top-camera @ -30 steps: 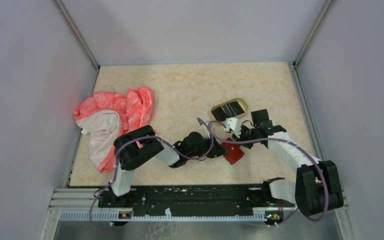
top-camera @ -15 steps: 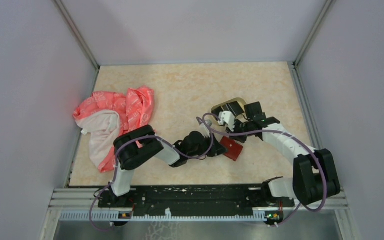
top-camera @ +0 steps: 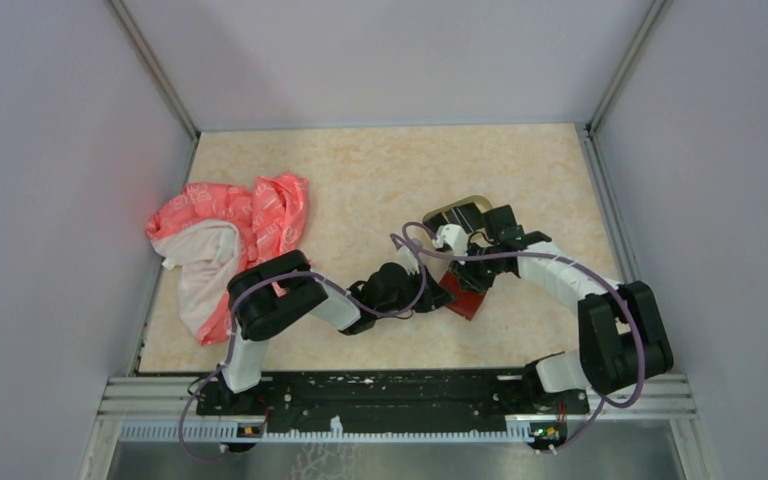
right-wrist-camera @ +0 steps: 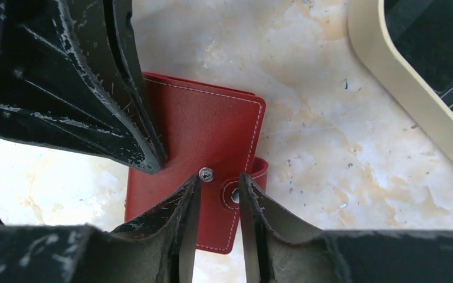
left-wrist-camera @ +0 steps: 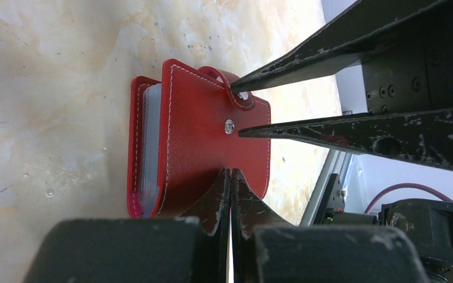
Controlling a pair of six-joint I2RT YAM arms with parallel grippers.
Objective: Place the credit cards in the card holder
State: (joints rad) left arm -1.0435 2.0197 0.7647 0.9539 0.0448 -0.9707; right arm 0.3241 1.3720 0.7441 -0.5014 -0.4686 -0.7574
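Centrally, red card holder (left-wrist-camera: 200, 135) lay on marbled beige table (top-camera: 380, 180), between both grippers. Cover was folded over, snap tab (right-wrist-camera: 236, 191) unfastened, clear card sleeves showing at open side. Left gripper (left-wrist-camera: 230, 180): fingers pressed together, tips resting on holder's edge. Right gripper (right-wrist-camera: 219, 180): fingers slightly apart, one either side of snap tab, one tip beside metal stud. Oval tan tray (right-wrist-camera: 389, 88) sat near holder, holding dark striped credit cards (right-wrist-camera: 442, 41). Crumpled pink cloth (top-camera: 230, 240) lay well apart, at left.
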